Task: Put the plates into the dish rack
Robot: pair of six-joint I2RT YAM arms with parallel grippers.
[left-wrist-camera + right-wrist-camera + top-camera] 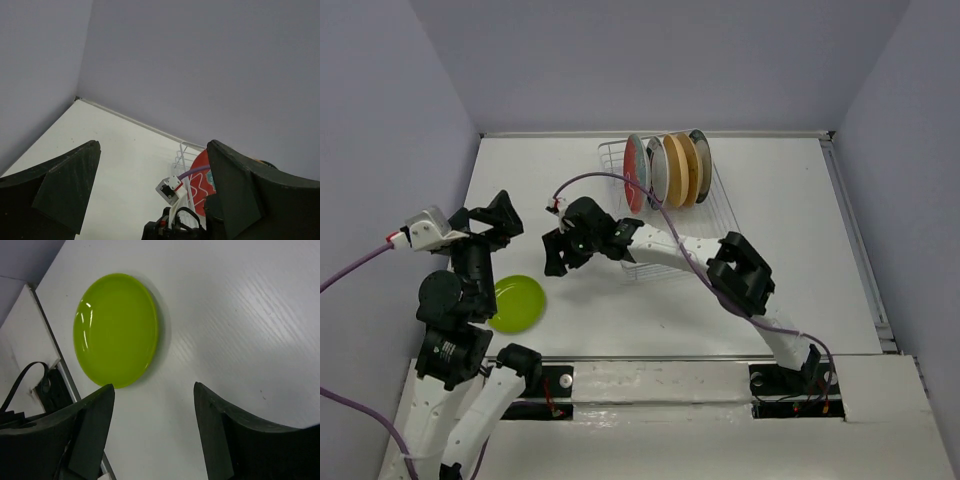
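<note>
The right end effector [563, 256] hangs over the bench [790, 270] with its jaws parted and nothing between them, just off the near left corner of the rack [718, 215]. Its wrist view shows the two dark fingers [92, 432] apart above bare white surface, with the green plate [116, 329] ahead of them, lying flat and untouched. From overhead the green plate [516, 303] sits at the near left of the bench, well apart from the rack and close beside the left arm. The left end effector [492, 222] is raised above that plate's side of the bench, its jaws spread wide and empty; its wrist view looks across the bench to the rack's wire edge [182, 152]. In the rack, at the far middle of the bench, five plates stand on edge in a row: the red floral plate [636, 172] at the left end, then the white plate [658, 170], the tan plate [676, 170], a second tan-looking plate [690, 168] and the dark-rimmed plate [702, 165] at the right end
</note>
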